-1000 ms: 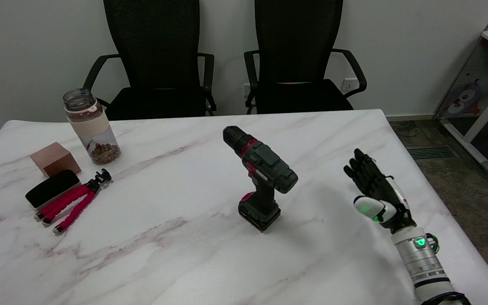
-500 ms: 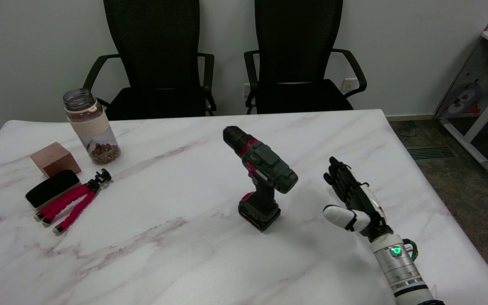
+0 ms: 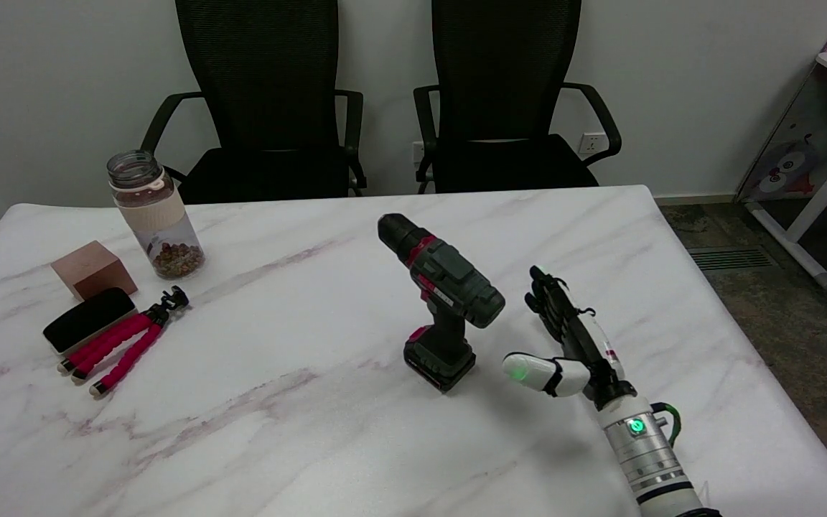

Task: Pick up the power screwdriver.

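Note:
The power screwdriver (image 3: 445,301), dark grey and black with red trim, stands upright on its battery base near the middle of the marble table (image 3: 298,445); its chuck points up and to the far left. My right hand (image 3: 564,341) hovers just to its right, fingers stretched out and apart, thumb spread toward the tool's base. A narrow gap separates the hand from the tool, and the hand holds nothing.
At the table's left stand a clear jar with brown beads (image 3: 155,215), a copper-coloured block (image 3: 92,269), a black case (image 3: 87,319) and a small pink-legged tripod (image 3: 126,341). Two black office chairs (image 3: 507,100) face the far edge. The table's right edge drops to the floor.
My right hand has slid leftward across the table, from well right of the power screwdriver to just beside it, staying spread. The tool has not moved.

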Robot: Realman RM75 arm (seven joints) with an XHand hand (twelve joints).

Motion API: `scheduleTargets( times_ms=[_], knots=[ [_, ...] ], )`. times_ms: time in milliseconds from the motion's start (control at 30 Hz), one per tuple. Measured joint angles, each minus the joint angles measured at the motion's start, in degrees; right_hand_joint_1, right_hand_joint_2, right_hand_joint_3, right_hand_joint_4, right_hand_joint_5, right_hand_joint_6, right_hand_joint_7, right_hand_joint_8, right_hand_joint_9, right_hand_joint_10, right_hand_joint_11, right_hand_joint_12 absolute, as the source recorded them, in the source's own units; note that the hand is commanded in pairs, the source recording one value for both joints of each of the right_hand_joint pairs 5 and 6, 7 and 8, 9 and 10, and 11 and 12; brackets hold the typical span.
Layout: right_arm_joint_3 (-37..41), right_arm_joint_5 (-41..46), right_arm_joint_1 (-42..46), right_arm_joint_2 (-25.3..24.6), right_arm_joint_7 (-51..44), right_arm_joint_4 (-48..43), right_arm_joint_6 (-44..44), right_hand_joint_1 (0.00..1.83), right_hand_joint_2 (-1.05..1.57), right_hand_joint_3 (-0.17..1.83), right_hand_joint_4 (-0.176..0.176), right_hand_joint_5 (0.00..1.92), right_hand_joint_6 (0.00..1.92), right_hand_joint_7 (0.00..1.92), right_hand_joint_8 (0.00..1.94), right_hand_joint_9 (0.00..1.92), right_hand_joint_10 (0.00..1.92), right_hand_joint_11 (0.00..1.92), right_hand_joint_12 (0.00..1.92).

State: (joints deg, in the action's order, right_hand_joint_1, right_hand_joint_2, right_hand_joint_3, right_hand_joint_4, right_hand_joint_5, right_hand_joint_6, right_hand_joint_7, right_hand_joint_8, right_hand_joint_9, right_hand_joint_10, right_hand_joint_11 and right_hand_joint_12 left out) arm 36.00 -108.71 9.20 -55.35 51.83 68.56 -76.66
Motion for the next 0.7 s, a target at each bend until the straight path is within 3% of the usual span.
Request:
scheduleTargets(
  times_ms=[700],
  knots=[
    [-0.5,-0.6,-0.6,-3.6,-16.9,4.5,3.0,0.83,0.14,0.45,-0.157,0.00,0.00,0.00,0.00,0.05,0.05,0.14,0.14]
  ],
)
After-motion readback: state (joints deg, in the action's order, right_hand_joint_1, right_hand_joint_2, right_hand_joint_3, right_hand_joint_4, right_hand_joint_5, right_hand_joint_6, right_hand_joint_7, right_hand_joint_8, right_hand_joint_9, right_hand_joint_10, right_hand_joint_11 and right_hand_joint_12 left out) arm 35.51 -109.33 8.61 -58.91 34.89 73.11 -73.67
